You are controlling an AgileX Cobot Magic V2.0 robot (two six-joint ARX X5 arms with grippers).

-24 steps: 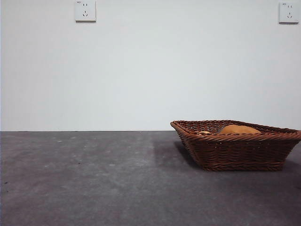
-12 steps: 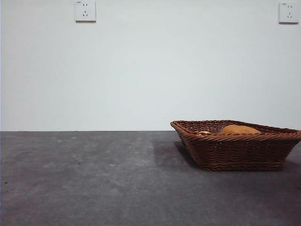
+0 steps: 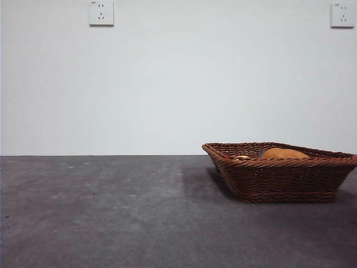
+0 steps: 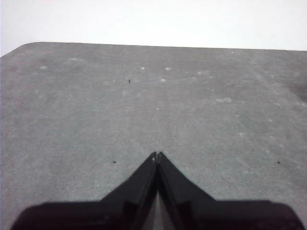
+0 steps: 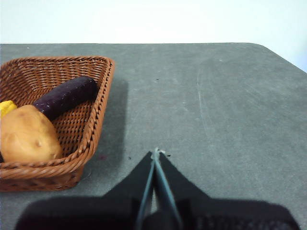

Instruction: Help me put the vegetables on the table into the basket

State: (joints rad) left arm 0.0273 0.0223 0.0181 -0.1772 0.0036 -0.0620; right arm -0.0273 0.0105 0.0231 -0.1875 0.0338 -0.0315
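1. The basket (image 3: 281,172) sits at the right of the worktop (image 3: 111,212), with three vegetables inside: one potato (image 5: 26,135), one purple eggplant (image 5: 65,97) and one corn cob (image 5: 5,107).
2. The corn is mostly hidden behind the potato; in the front view mainly the potato's top clears the rim.
3. The right gripper (image 5: 155,154) hangs above bare worktop near the basket, jaws pressed together, holding nothing.
4. The left gripper (image 4: 157,155) is likewise closed and empty over bare worktop.
5. Two wall sockets (image 3: 101,12) sit high behind.
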